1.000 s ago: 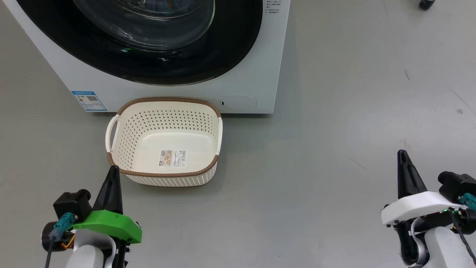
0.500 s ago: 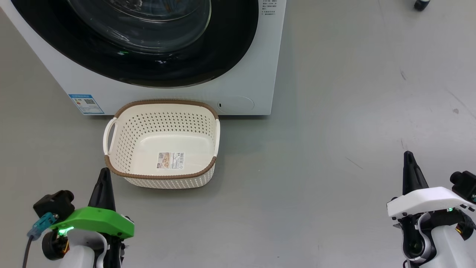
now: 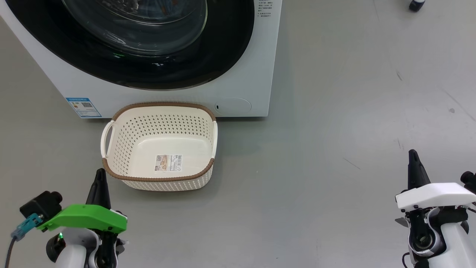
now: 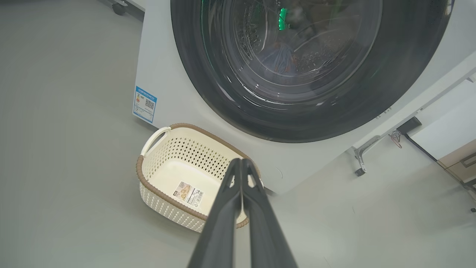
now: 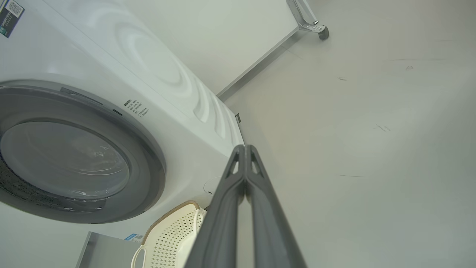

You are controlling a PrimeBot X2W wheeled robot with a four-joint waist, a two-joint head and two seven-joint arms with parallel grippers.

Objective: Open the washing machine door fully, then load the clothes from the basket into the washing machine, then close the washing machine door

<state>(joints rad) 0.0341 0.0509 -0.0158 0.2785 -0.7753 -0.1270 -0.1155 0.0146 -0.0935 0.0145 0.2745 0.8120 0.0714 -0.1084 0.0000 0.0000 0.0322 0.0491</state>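
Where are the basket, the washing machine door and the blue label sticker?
basket (image 3: 158, 179): head view, brown front rim.
washing machine door (image 3: 217, 48): head view, black rim.
blue label sticker (image 3: 83, 107): head view, its middle.

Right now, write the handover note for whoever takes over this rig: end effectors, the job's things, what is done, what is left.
Left end effector: shut, empty, near the basket's front left corner, apart from it.
Right end effector: shut, empty, above bare floor.
Basket: empty, on the floor just before the washing machine.
Washing machine door: closed flush; bluish clothes show faintly through the glass.
Done: loading and closing, by the look of it.
Left: nothing apparent; check the latch.
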